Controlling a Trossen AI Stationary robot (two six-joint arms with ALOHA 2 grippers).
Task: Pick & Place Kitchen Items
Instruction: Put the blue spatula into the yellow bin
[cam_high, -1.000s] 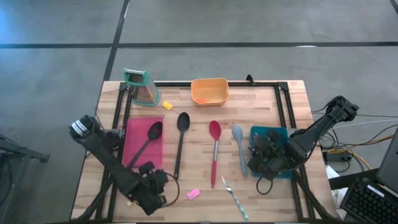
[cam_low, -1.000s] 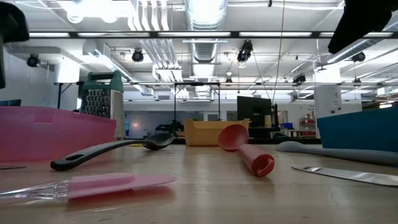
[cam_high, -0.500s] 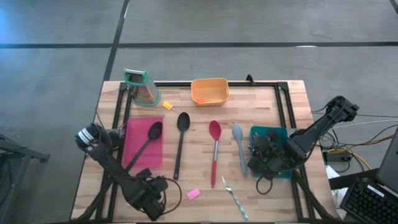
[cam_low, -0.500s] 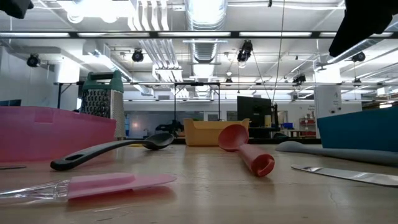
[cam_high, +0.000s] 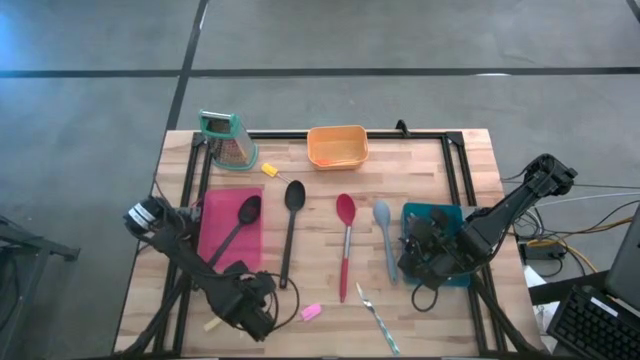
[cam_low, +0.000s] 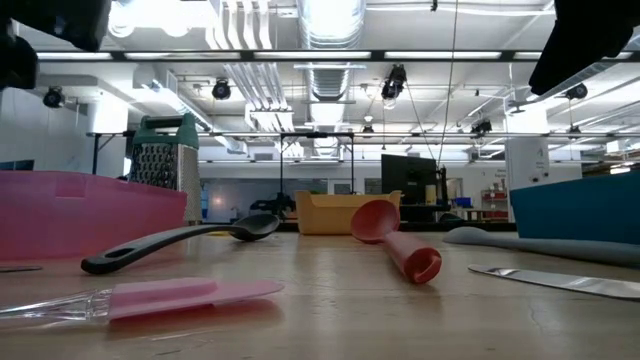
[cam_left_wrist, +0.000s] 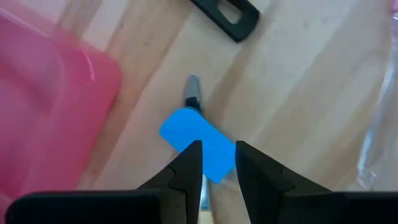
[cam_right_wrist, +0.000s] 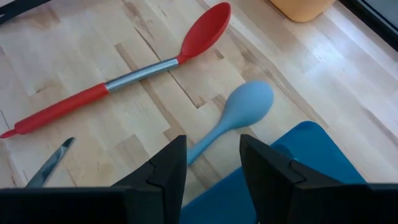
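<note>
My left gripper (cam_high: 250, 305) hangs near the table's front left, pointing down, part open above a small blue tool (cam_left_wrist: 198, 138). Beside it is the pink tray (cam_high: 212, 250), where one black spoon (cam_high: 240, 222) lies. A second black spoon (cam_high: 290, 232), a red spoon (cam_high: 345, 245) and a pale-blue spoon (cam_high: 385, 240) lie on the wood. A pink tool (cam_high: 311, 312) and slim metal cutlery (cam_high: 378, 318) lie near the front edge. My right gripper (cam_right_wrist: 213, 146) stands open over the teal bin (cam_high: 445, 213), with nothing between its fingers. My left gripper holds nothing between its two fingers; the blue tool lies on the table beyond them, with its flat blue head (cam_left_wrist: 214, 163). The fingers come from above, pointing down. The head and its grey stem (cam_left_wrist: 193, 93) lie below the fingertips, on the wood beside the pink tray.
A green-topped metal grater (cam_high: 225, 140) and an orange tub (cam_high: 337, 146) stand at the far edge, with a small yellow tool (cam_high: 269, 170) between them. A black frame (cam_high: 455, 165) runs along the table's sides and back.
My left gripper has shifted a little toward the table's right edge and sunk slightly, its wrist turning as the arm swung. The spoons and tools on the table have stayed where they were.
</note>
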